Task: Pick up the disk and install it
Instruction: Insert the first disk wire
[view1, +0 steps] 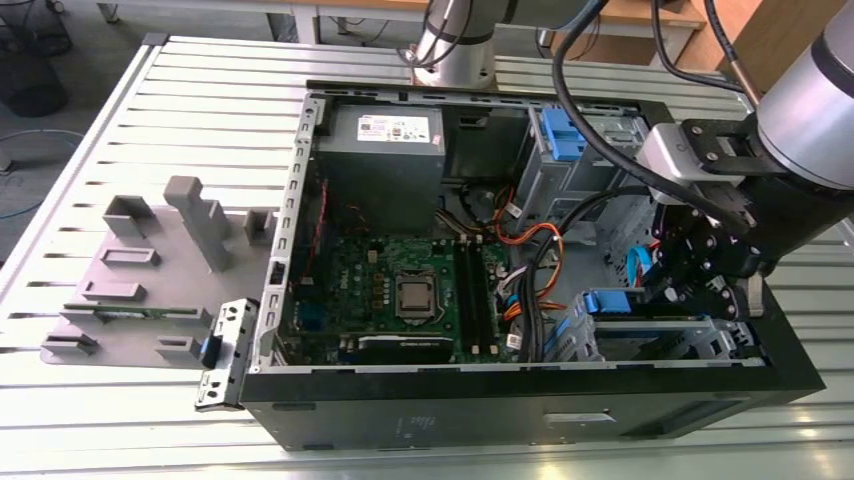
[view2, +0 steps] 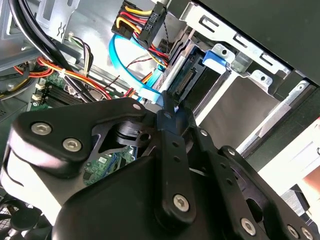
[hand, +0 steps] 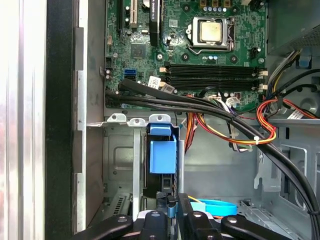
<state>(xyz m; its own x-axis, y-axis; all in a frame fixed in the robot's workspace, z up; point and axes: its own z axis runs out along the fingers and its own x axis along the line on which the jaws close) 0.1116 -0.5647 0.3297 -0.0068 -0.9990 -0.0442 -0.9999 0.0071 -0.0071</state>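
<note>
Status of work: the disk (hand: 162, 150) was off the desk (view1: 160, 120) and stood on edge in a slot of the lower drive cage (hand: 120, 150), inside the open computer case (view1: 534, 410). In the exterior view the disk (view1: 607, 302) lay at the case's corner toward the exterior view's right, well apart from the motherboard (view1: 400, 290). Its blue carrier tab stood at the cage's upper rim. In the second wrist view the disk (view2: 192, 75) showed its connector end, and no cable was plugged into it.

Pincer: the pincer (hand: 172, 200) was down inside the case, at the end of the disk, either touching it or just beside it. I could not tell whether it was clamped on the disk or merely resting against it. In the exterior view the pincer (view1: 667, 290) hung directly over the cage.

Assessment: the pick-up appeared complete and the insertion well advanced. Full seating of the disk could not be confirmed.
</note>
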